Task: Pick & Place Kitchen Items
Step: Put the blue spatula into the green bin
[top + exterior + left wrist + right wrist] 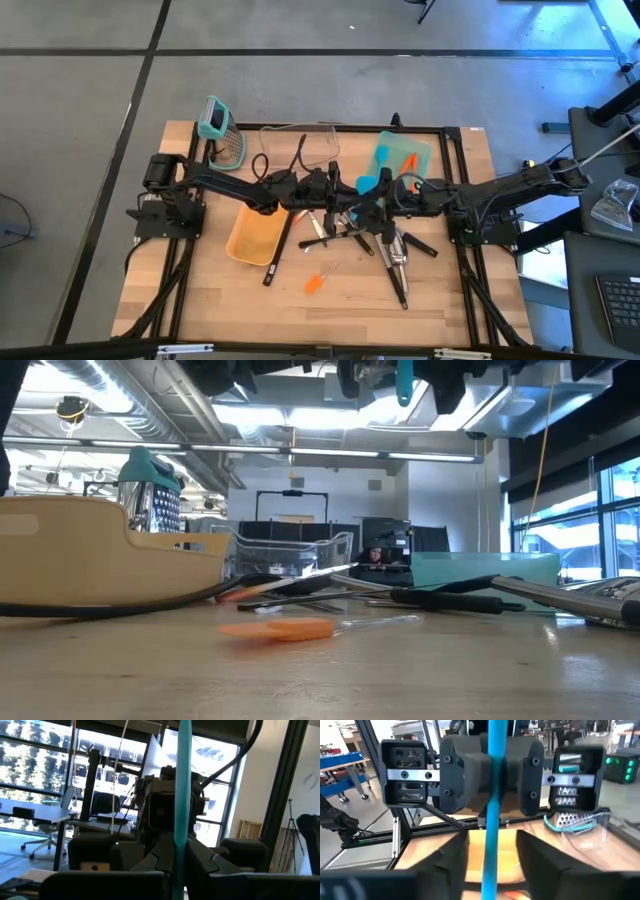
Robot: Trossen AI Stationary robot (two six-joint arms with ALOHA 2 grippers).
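Handover above the worktop (200, 300): left pincer (335, 190) pinched the teal spatula (495, 795); right pincer (375, 195), opposite, should clamp squarely before release, its grip undeterminable.

Matt pale wood table (200, 300), glossy teal plastic spatula (495, 795), shiny metal grater (228, 148).
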